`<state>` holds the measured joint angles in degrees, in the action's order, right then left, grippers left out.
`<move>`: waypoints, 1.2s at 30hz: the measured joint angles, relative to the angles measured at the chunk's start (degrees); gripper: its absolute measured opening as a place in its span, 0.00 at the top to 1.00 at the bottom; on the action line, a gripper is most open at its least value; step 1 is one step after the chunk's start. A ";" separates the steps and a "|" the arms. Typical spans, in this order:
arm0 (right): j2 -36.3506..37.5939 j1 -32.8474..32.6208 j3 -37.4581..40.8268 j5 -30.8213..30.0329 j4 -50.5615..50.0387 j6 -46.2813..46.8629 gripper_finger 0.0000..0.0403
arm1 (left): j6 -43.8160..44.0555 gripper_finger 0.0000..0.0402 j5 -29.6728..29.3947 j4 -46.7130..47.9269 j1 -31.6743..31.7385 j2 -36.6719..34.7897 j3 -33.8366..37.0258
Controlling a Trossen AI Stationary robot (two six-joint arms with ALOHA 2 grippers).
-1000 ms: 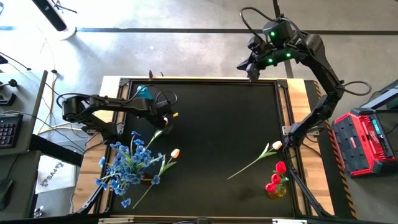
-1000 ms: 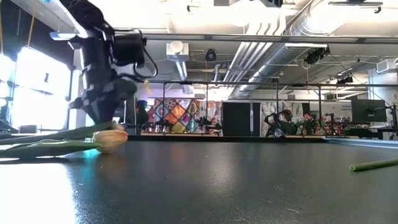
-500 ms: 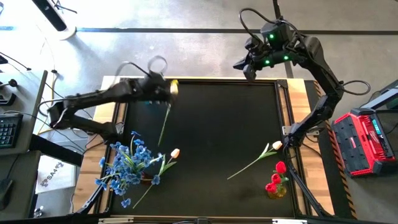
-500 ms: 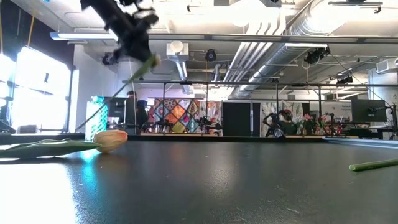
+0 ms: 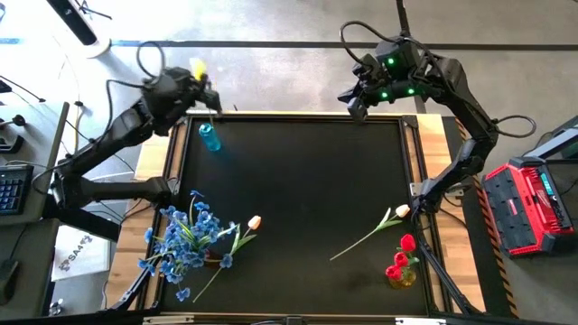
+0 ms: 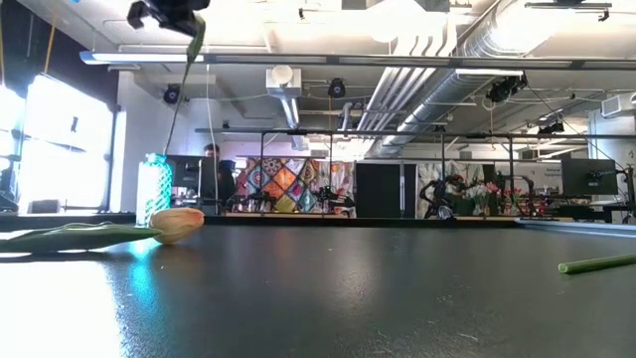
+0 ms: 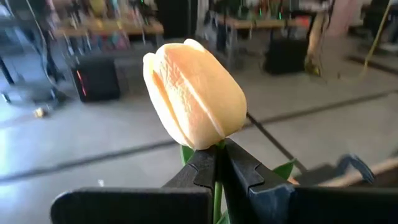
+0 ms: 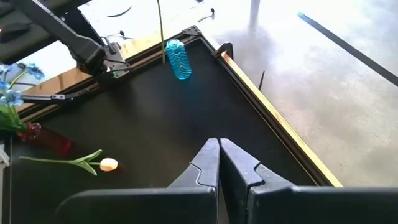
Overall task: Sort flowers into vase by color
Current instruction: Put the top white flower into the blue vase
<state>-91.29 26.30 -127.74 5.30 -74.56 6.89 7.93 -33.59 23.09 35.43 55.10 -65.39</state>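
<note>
High over the table's far left corner, my left gripper (image 5: 206, 88) is shut on a cream-yellow tulip (image 7: 194, 93). Its long green stem (image 6: 179, 94) hangs down to the blue vase (image 5: 209, 137); whether the stem's end is inside, I cannot tell. My right gripper (image 5: 354, 106) is shut on nothing above the far right corner. A second cream tulip (image 5: 255, 221) lies on the table near the blue blossoms (image 5: 188, 236). A third tulip (image 5: 402, 211) lies at the right, beside red tulips (image 5: 402, 257) in a yellow vase. My left gripper pinches the tulip's stem (image 7: 217, 190) just under the bloom, between its two fingers. The fingers come nearly level and lie across the stem. The bloom stands above the fingertips. The tulip is lifted clear of the table, its stem hanging almost straight down below the gripper.
The blue blossoms stand in a dark red vase (image 8: 46, 140) at the near left. The lying tulips' stems (image 5: 361, 239) stretch across the near half of the black mat. A raised frame (image 8: 273, 130) rims the table. A red case (image 5: 528, 208) sits off the right edge.
My left gripper has risen from the mat near the blue blossoms toward the far left corner and tipped from pointing down to nearly level. The tulip came up with it, lifted clear, and its stem now hangs above the blue vase.
</note>
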 joint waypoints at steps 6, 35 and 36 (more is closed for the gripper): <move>0.00 -0.61 0.00 -1.03 0.00 0.99 1.00 | -7.41 1.00 0.07 -6.90 3.79 -1.45 0.00; -0.02 -0.96 0.00 -2.04 0.31 3.61 1.00 | -7.20 1.00 2.09 -4.40 8.95 -0.14 0.09; -0.02 -0.98 0.00 -2.04 0.31 3.60 1.00 | -7.46 1.00 2.09 -4.74 8.95 -0.14 0.09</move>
<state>-91.31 25.32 -127.74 3.27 -74.26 10.48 0.47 -31.51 18.35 44.38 54.96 -65.30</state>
